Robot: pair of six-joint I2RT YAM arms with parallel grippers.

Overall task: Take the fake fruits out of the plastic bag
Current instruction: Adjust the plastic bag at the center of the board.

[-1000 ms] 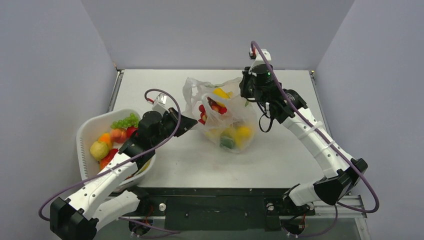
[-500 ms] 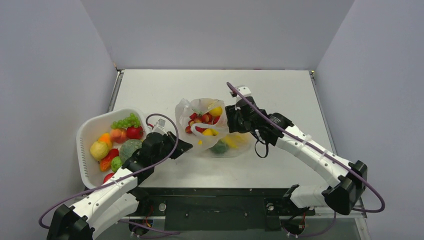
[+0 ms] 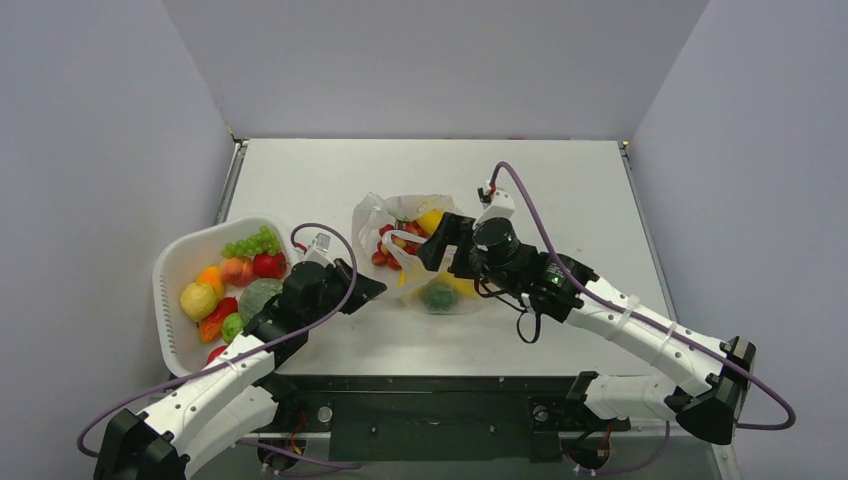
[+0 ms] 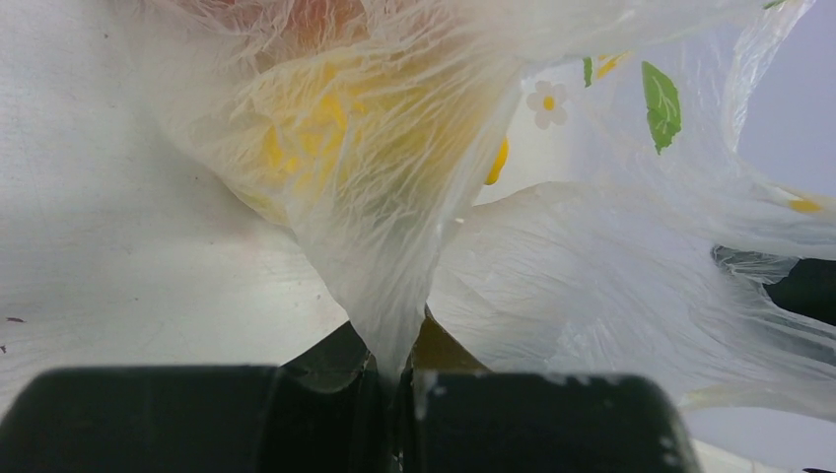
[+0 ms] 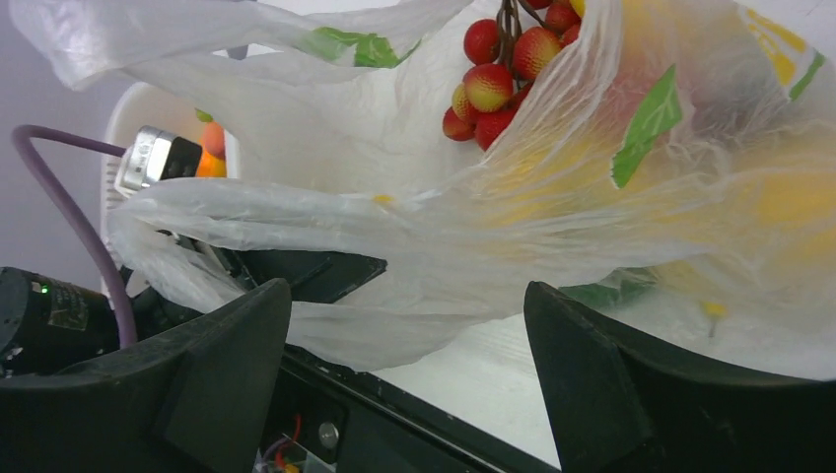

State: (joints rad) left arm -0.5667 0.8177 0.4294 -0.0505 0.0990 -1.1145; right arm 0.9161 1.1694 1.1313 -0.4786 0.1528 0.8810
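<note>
The plastic bag (image 3: pixel 462 298) lies slumped mid-table, its mouth facing up. Fake fruits show inside it: a red berry cluster (image 3: pixel 395 240), a yellow piece (image 3: pixel 430 220) and a green one (image 3: pixel 438 295). My left gripper (image 3: pixel 372 288) is shut on the bag's near-left edge; the left wrist view shows the film (image 4: pixel 394 197) pinched between the jaws of that gripper (image 4: pixel 396 389). My right gripper (image 3: pixel 432 245) hangs open over the bag's mouth. In the right wrist view its fingers (image 5: pixel 227 365) stand wide apart below the bag (image 5: pixel 444 227) and the red berries (image 5: pixel 493 84), gripping nothing.
A white oval basket (image 3: pixel 160 290) at the left holds several fruits, among them green grapes (image 3: pixel 252 243) and a yellow one (image 3: pixel 198 300). Its rim (image 5: pixel 148 103) shows behind the bag in the right wrist view. The table's front edge runs just below the grippers.
The right gripper has opened, letting go of the bag, and dropped towards the near left over its mouth. The bag has sunk onto the table and shifted nearer. The left gripper still pinches the film.
</note>
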